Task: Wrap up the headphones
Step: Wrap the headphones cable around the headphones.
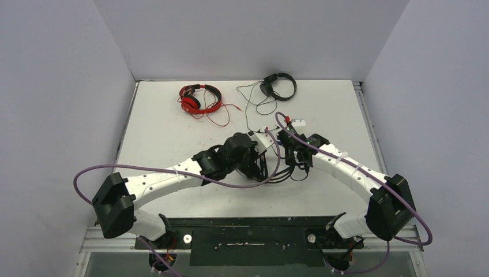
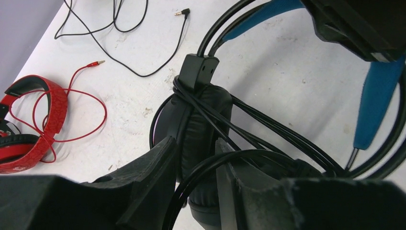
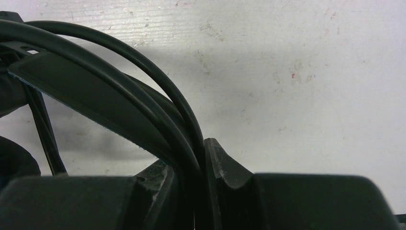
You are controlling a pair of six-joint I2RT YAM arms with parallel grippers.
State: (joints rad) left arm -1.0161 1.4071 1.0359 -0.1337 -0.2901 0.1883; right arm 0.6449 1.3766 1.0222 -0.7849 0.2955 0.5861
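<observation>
You get soft, even light from above; the white table point(image 1: 167, 138) is bright, with no glare. Around the blue-banded headphones point(image 2: 196, 129) shadows are faint and diffuse. In both wrist views the jaws nearest the lens are dark and blurred. The table behind the headphones stays sharp, though dimmer in the right view.

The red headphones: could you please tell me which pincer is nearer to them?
Left. The left pincer, at an earcup of the blue-banded headphones, sits right of the red headphones and closer to the robot; the right pincer, shut on their headband, is farther right.
</observation>
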